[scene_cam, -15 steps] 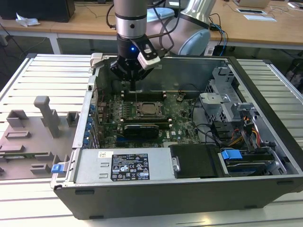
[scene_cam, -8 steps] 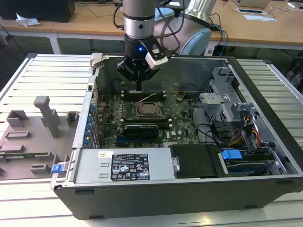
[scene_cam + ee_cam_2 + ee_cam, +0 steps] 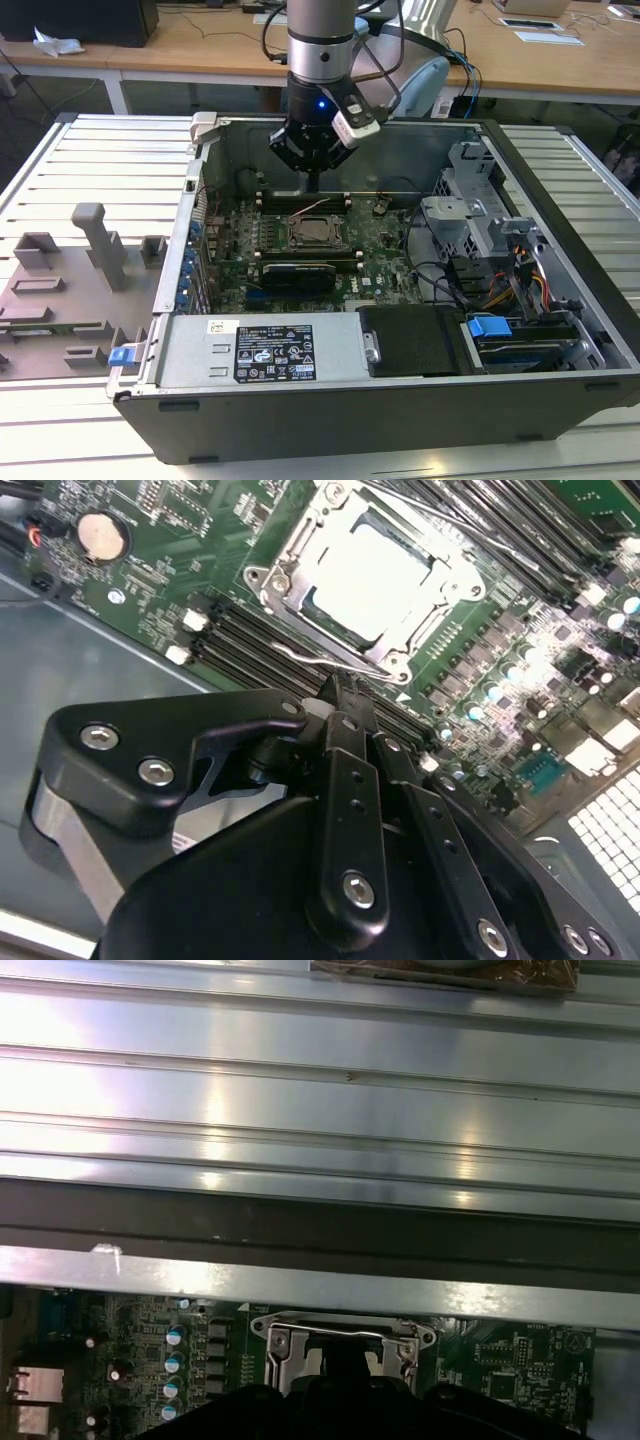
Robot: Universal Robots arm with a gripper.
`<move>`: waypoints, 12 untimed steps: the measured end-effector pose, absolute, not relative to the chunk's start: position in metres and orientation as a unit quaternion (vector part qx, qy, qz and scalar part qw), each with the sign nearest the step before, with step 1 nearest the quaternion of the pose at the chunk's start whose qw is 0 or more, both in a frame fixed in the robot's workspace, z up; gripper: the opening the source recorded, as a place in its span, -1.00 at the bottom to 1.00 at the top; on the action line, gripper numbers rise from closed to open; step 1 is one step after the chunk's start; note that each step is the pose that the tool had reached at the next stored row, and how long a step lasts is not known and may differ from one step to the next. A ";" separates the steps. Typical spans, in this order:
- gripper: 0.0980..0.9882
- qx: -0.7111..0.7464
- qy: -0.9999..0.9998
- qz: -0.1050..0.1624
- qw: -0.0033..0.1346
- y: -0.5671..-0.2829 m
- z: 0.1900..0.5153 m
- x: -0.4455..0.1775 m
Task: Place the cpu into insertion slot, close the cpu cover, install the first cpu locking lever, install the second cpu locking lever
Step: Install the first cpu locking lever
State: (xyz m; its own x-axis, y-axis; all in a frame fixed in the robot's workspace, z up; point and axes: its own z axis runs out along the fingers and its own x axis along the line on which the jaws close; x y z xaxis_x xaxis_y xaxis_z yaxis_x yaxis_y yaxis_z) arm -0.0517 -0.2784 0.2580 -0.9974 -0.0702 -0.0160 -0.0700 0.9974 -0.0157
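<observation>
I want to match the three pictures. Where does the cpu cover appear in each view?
Exterior view: the cpu cover lies mid-motherboard inside the open computer case, just under the gripper.
Second wrist view: its silver frame lies flat around the bright cpu, just beyond the gripper.
First wrist view: its frame is partly hidden behind the gripper.
Shared landmark: the gripper, close to the cover everywhere.

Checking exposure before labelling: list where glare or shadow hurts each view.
Second wrist view: glare washes the cpu top nearly white. First wrist view: bright reflections streak the ribbed metal surface; the motherboard sits dim. Exterior view: even light, the computer case interior somewhat shaded.
</observation>
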 end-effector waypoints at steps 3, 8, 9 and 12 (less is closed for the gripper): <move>-0.98 -0.035 0.999 -0.007 0.008 -0.278 0.258 -0.049; -0.98 -0.035 0.999 -0.008 0.008 -0.278 0.257 -0.048; -0.98 -0.035 0.999 -0.008 0.008 -0.278 0.257 -0.048; -0.98 -0.035 0.999 -0.008 0.008 -0.278 0.256 -0.048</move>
State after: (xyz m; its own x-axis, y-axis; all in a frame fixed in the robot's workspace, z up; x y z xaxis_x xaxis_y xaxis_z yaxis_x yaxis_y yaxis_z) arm -0.0480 -0.2784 0.2565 -0.9974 -0.0702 -0.0154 -0.0700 0.9974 -0.0156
